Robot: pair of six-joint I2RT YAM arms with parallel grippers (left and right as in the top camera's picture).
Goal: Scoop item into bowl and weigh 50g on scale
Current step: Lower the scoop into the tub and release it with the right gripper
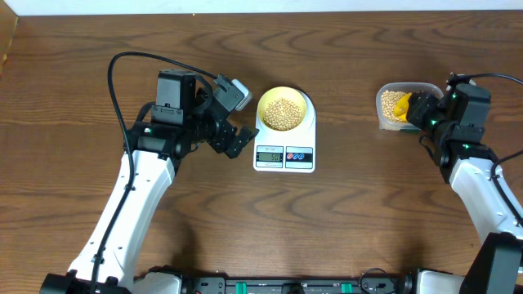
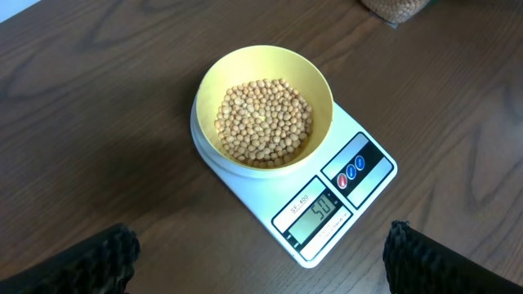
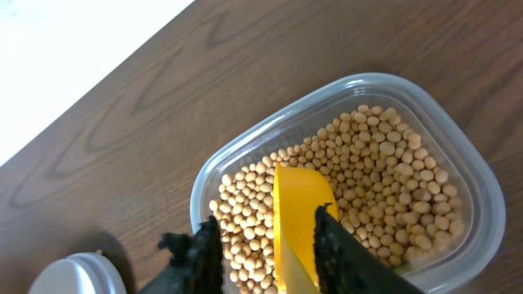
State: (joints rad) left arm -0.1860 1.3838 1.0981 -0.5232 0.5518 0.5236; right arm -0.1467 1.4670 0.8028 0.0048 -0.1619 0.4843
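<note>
The right pincer [image 3: 265,219], fingers cut off at the frame edge, stands parted astride the scoop [image 3: 301,204], whose handle is hidden, lying on beans [image 3: 384,171] in the container [image 3: 467,151]. The left pincer [image 2: 261,253] gapes empty, only tips showing, before the bowl [image 2: 261,61] of beans on the scale [image 2: 350,124], which seems to read 50. The tabletop [image 1: 368,220] is dark wood grain.

Beans [image 1: 283,113] fill the bowl [image 1: 263,104] on the scale [image 1: 283,166]; container [image 1: 384,98] holding scoop [image 1: 400,104] lies right
</note>
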